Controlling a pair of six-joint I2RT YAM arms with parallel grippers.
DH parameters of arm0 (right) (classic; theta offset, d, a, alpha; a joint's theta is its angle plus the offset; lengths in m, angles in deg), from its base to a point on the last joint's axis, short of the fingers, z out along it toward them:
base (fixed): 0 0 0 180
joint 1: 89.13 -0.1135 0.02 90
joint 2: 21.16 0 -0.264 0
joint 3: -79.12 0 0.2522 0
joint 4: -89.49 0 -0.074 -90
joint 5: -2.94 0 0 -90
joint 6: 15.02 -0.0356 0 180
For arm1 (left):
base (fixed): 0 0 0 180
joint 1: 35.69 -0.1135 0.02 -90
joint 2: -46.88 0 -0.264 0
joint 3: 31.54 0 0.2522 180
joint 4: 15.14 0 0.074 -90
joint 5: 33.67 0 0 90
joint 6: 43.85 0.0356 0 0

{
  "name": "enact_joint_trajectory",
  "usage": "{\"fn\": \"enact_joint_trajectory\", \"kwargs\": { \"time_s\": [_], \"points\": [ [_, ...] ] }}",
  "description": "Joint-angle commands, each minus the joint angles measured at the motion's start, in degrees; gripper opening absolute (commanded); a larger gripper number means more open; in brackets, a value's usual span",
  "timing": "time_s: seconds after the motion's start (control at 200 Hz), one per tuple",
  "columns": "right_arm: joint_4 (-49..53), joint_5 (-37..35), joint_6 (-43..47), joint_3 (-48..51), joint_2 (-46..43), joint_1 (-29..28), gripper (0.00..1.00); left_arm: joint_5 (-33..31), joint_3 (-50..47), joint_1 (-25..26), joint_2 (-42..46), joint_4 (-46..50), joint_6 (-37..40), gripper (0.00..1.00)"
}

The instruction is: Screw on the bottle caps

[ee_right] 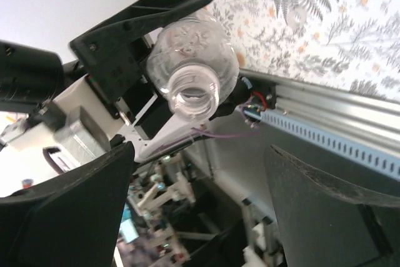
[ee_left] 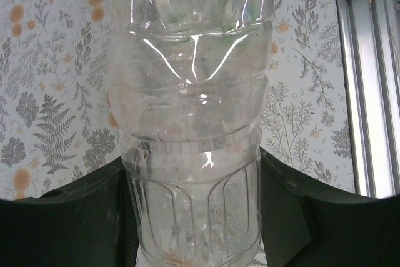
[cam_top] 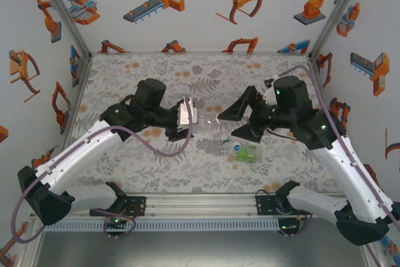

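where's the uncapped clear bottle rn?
The clear bottle is clamped in the fingers of the left gripper over mid-table. Its open neck points at the right gripper, just to its right in the top view.

Left tool (cam_top: 189, 119) clasping bottle (cam_top: 204, 120), right tool (cam_top: 227, 125) spread

left arm (cam_top: 75, 151), right arm (cam_top: 353, 164): white links, black joints, black bases at 7 and 5 o'clock. purple cable (cam_top: 153, 148) per arm. right pincer (ee_right: 199, 154): matte black wedges.
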Motion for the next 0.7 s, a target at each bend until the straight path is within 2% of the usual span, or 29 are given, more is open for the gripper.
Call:
{"fn": "enact_joint_trajectory", "kwargs": {
  "time_s": [0.0,0.416,0.696],
  "points": [
    [4.45,-3.65,9.82,-1.7,-0.41,1.22,0.75,1.28,0.23,-0.1,1.56,-1.82,-1.43,0.0],
    [9.17,-9.91,16.74,-4.99,0.73,3.06,0.73,0.83,-1.31,-0.18,1.26,-3.29,-3.46,0.0],
    [10.17,-9.53,19.23,-5.39,1.78,3.08,0.72,0.93,-1.84,-0.25,1.6,-4.15,-4.39,0.0]
  ]
}}
